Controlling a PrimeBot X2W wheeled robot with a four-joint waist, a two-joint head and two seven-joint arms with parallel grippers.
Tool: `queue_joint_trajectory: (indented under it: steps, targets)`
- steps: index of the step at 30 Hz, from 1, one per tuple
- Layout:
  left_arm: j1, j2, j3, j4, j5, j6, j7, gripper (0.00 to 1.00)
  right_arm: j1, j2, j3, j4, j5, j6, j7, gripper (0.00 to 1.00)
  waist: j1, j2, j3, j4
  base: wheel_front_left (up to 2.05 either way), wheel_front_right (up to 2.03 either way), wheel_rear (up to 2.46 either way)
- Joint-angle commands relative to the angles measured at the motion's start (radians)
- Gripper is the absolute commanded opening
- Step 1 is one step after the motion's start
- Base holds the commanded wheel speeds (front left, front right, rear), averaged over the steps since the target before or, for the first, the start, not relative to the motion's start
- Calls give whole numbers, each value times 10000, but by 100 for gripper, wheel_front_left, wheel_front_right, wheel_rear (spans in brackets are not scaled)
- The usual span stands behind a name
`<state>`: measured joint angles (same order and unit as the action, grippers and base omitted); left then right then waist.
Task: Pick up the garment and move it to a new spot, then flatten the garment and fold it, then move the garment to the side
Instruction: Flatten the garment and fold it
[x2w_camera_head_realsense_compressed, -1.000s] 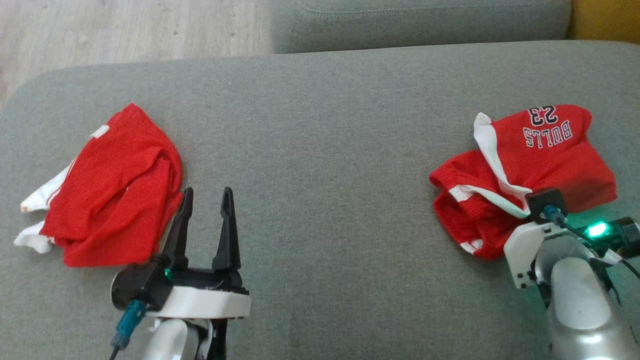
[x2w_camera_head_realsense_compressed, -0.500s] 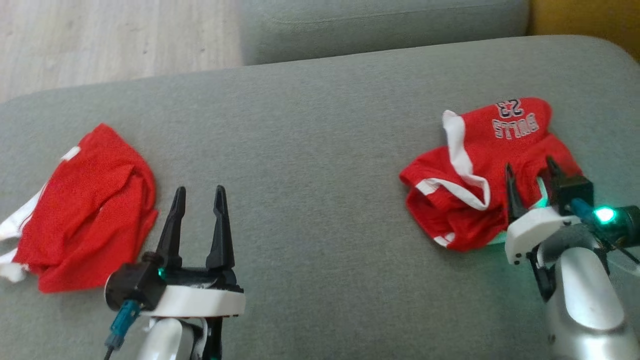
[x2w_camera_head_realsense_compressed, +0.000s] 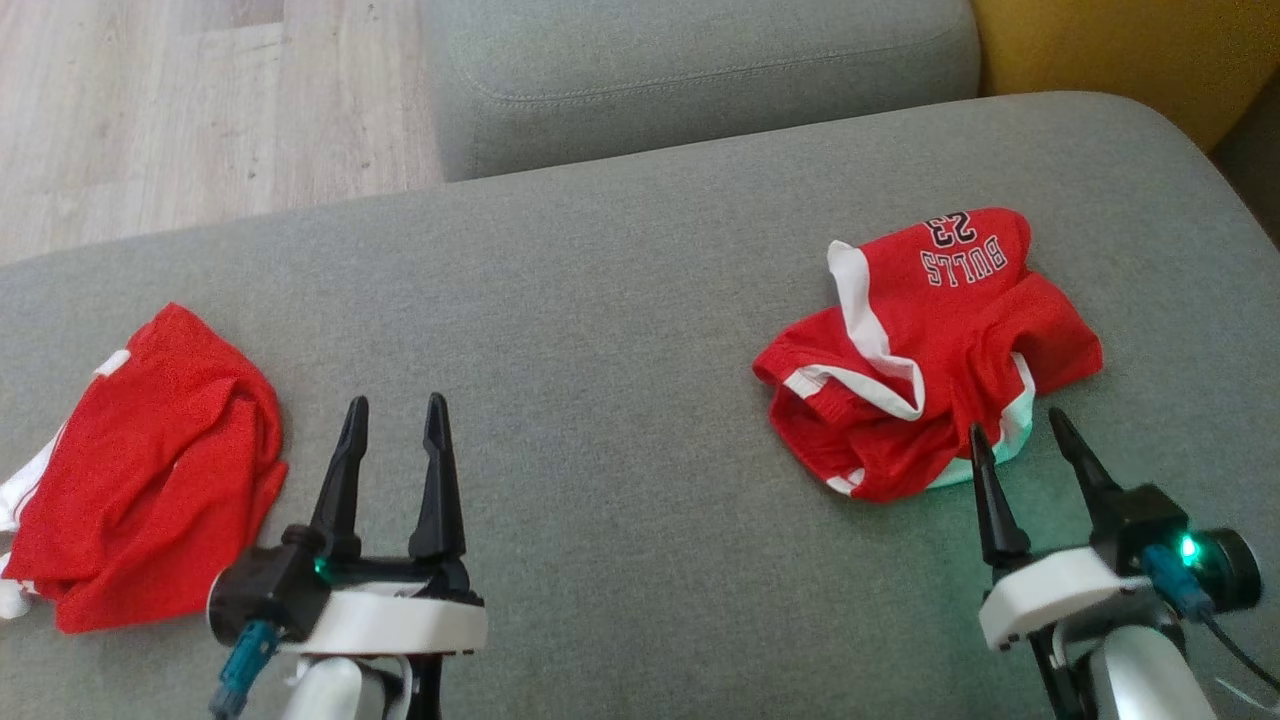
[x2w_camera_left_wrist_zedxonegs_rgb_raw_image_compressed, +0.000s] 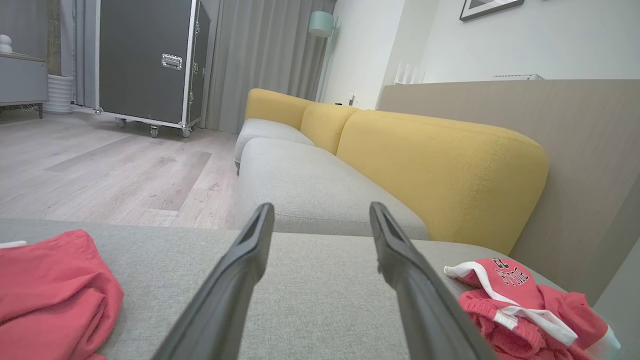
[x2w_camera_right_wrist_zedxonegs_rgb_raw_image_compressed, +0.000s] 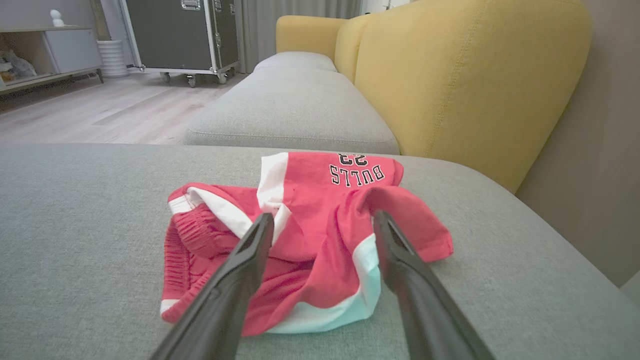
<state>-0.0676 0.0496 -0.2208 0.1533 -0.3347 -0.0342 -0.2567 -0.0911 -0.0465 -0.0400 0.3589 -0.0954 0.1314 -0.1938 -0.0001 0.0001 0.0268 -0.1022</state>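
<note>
A crumpled red garment (x2w_camera_head_realsense_compressed: 930, 350) with white trim, lettered BULLS 23, lies at the 3 o'clock side of a grey sofa cushion (x2w_camera_head_realsense_compressed: 620, 330). The right gripper (x2w_camera_head_realsense_compressed: 1015, 425), fingers spread wide and empty, hovers at its 6 o'clock edge. The left gripper (x2w_camera_head_realsense_compressed: 396, 400), equally wide, holds nothing near a second red garment (x2w_camera_head_realsense_compressed: 150, 470) at 9 o'clock. Beyond: a yellow backrest (x2w_camera_head_realsense_compressed: 1120, 50), wooden floor (x2w_camera_head_realsense_compressed: 200, 100) and a closed black wheeled case (x2w_camera_left_wrist_zedxonegs_rgb_raw_image_compressed: 145, 60).
</note>
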Motion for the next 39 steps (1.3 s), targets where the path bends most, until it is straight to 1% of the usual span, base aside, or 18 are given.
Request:
queue_joint_trajectory:
  steps: [1,5,9,12,15,20,22,23,25,32,35,36,37,38,39]
  targets:
    - [-222,6,405,-405,28,20,-51,100,-219,-38,261,-493,111,-7,-141,100,1,-1,-33,-14,0,0,0]
    - [-145,6,383,-399,74,-14,-51,100,-93,-38,510,-662,127,-7,-131,100,1,-1,-94,28,0,0,0]
    - [-112,6,364,-396,90,-28,-51,100,-69,-38,1154,-578,149,-7,98,100,1,-1,-141,144,0,0,0]
    - [-106,6,342,-376,109,-37,-51,100,-131,-38,1652,-159,150,-7,568,100,1,-1,-150,286,0,0,0]
    - [-100,6,300,-358,99,-40,-51,100,-302,-38,1809,467,298,-7,961,100,1,-1,-126,477,0,0,0]
    - [-91,6,208,-333,118,-29,-51,100,-806,-38,1636,1662,975,-7,1239,100,1,-1,52,787,0,0,0]
    - [-140,6,198,-318,121,-37,-51,100,-1070,-37,1501,2139,1194,-7,1231,100,1,-1,153,902,0,0,0]
    - [-140,6,198,-318,121,-37,-51,100,-1070,-37,1501,2139,1194,-7,1231,100,1,-1,153,902,0,0,0]
    - [-208,6,185,-292,128,-54,-51,100,-1338,-37,1415,2612,1534,-7,1156,100,1,-1,243,1011,0,0,0]
    - [-368,6,149,-233,142,-83,-51,100,-2132,-37,794,4077,1615,-7,631,100,1,-1,434,1240,0,0,0]
    - [-394,6,181,-211,146,-97,-51,100,-2381,-37,703,4597,1734,-7,445,100,1,-1,456,1269,0,0,0]
    - [-399,6,187,-211,144,-93,-51,100,-2462,-37,709,4765,1780,-7,401,84,1,-1,464,1272,0,0,0]
    - [-408,6,184,-211,140,-86,-51,100,-2542,-37,723,4918,1801,-7,342,28,1,-1,471,1273,0,0,0]
    - [-418,6,173,-211,135,-80,-51,100,-2621,-37,737,5065,1830,-7,284,0,1,-1,477,1273,0,0,0]
    - [-430,6,158,-212,127,-72,-51,100,-2707,-37,780,5195,1879,-7,222,0,1,-1,484,1273,0,0,0]
